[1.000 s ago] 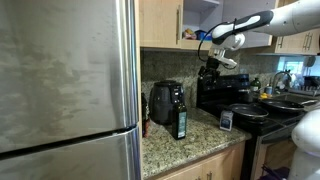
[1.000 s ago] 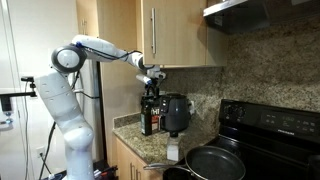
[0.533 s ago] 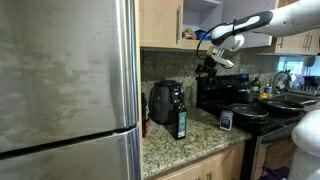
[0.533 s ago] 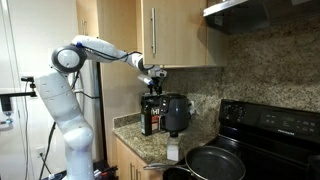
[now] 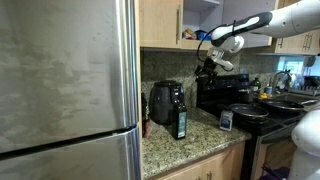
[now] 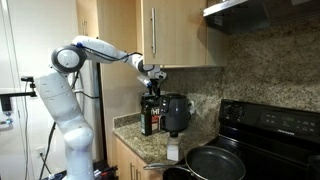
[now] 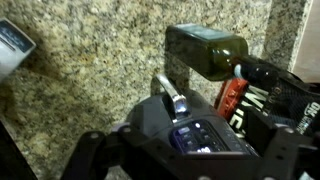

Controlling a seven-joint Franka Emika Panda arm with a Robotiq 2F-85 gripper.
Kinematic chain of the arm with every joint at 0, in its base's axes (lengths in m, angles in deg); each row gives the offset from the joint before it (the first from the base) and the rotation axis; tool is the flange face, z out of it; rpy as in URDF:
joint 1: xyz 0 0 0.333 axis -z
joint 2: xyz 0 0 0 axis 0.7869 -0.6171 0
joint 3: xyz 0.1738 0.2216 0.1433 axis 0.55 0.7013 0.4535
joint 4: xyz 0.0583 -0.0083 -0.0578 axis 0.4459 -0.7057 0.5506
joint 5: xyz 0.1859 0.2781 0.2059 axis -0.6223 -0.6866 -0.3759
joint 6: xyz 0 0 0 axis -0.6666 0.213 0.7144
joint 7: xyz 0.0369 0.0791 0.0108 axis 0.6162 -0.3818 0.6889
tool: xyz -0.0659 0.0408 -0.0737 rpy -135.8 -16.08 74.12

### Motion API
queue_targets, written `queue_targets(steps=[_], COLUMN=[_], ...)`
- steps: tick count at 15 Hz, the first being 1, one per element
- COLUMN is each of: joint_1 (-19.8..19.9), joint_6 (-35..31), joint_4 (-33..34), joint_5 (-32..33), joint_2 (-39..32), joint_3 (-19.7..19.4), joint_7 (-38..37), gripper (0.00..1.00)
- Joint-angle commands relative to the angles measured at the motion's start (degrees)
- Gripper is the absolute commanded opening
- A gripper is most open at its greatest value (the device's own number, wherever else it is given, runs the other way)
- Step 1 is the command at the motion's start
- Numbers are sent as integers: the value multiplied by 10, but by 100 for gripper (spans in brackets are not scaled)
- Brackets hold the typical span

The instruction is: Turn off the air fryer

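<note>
gripper (image 6: 153, 91): fingers spread wide, holding nothing, just above air fryer (image 6: 176, 112)
air fryer: on granite counter (image 5: 204, 133)
bottle (image 5: 180, 122): right beside air fryer

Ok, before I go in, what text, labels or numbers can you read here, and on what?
No text reads clearly.
air fryer panel: lit blue marks, too blurred to read.
bottle with red and black label: white lettering, blurred.
green-labelled bottle in an exterior view: print too small.
</note>
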Motion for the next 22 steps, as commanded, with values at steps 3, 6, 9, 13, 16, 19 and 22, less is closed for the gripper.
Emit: queue_targets(steps=[3, 6, 9, 13, 16, 19, 22], joint_1=[21, 18, 19, 19, 19, 19, 19], joint_6=[149, 157, 168, 168, 168, 168, 168], joint_4=[41, 34, 38, 38, 38, 38, 38], joint_5=[50, 39, 39, 39, 39, 39, 39], joint_2=[-6, 0, 0, -1, -1, -1, -1], joint_3=[15, 13, 13, 13, 13, 13, 13], joint_7=[-91, -81, -85, -85, -85, -85, -85], gripper=[100, 100, 100, 100, 100, 100, 100])
